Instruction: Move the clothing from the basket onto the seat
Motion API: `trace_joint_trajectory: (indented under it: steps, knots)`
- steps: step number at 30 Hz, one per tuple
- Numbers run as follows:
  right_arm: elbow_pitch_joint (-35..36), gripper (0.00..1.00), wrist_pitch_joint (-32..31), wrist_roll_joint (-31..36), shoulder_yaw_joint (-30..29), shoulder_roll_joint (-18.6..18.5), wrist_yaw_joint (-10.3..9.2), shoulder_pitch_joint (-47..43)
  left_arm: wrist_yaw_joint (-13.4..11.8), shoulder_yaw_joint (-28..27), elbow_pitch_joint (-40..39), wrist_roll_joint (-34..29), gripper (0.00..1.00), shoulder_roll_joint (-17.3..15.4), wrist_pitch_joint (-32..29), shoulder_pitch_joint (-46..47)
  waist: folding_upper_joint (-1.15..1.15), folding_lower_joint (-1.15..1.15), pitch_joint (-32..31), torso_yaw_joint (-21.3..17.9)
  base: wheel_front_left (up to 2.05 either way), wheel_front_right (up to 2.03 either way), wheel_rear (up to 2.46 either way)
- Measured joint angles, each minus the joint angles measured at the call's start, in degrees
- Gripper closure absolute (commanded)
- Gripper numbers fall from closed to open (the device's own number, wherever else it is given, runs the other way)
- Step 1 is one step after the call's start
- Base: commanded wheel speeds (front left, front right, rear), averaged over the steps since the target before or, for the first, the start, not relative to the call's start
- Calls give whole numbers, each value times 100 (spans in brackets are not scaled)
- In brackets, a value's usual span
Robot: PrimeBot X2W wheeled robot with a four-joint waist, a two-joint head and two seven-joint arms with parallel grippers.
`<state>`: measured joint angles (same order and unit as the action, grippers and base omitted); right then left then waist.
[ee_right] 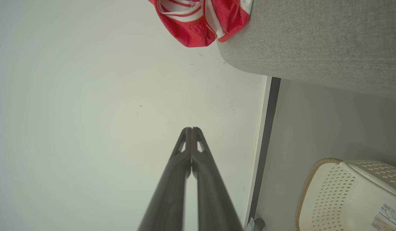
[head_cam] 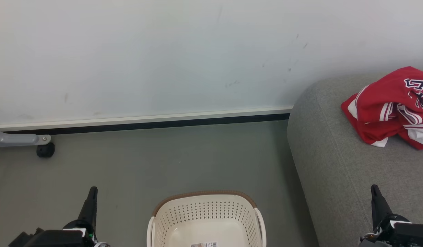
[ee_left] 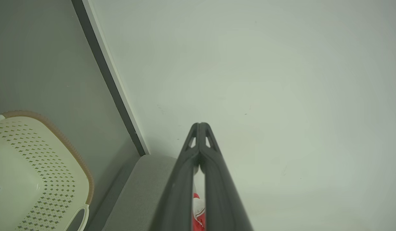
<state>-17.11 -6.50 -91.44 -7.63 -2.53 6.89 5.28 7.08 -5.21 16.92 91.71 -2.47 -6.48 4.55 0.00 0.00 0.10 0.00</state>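
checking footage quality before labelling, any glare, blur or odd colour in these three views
Head view: even soft light, no glare, the clothing on the seat is sharp. Left wrist view: greenish cast and uneven shading on the wall, left tool in focus. Right wrist view: same cast, right tool sharp, the basket perforations crisp.
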Motion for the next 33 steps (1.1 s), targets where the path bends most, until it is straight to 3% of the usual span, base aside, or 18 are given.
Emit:
trace_joint_trajectory:
  steps: [33]
  knots:
    - [1,100,0,0,0,0,0,0,0,0,0,0,100,0,0,0,0,0,0,0,0,0,0]
